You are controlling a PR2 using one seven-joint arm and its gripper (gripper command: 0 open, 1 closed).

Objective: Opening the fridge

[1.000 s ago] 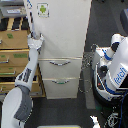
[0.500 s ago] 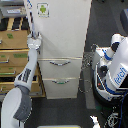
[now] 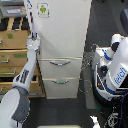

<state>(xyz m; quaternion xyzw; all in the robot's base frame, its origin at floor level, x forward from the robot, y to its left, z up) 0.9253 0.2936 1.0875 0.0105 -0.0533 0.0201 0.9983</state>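
The fridge (image 3: 62,45) stands tall and white in the middle of the exterior view, its large upper door closed and flush with the body. A small green-and-white sticker (image 3: 43,9) sits near the top of that door, toward the fridge's edge on the exterior view's left. Below the door are two drawers, each with a curved silver handle: the upper handle (image 3: 59,62) and the lower handle (image 3: 61,81).

A white robot arm (image 3: 25,75) rises from the bottom corner on the exterior view's left and slants up toward the fridge. Its gripper (image 3: 33,37) sits right at the fridge's side edge on the exterior view's left, about midway down the upper door and well below the sticker. The fingers seem to meet a thin vertical strip along that edge, but the picture is too coarse to tell whether they are clenched on it or released.

Beside the fridge, behind the arm, stands a tan wooden cabinet (image 3: 14,47) with drawers. On the fridge's other side is a white and blue machine (image 3: 114,70).
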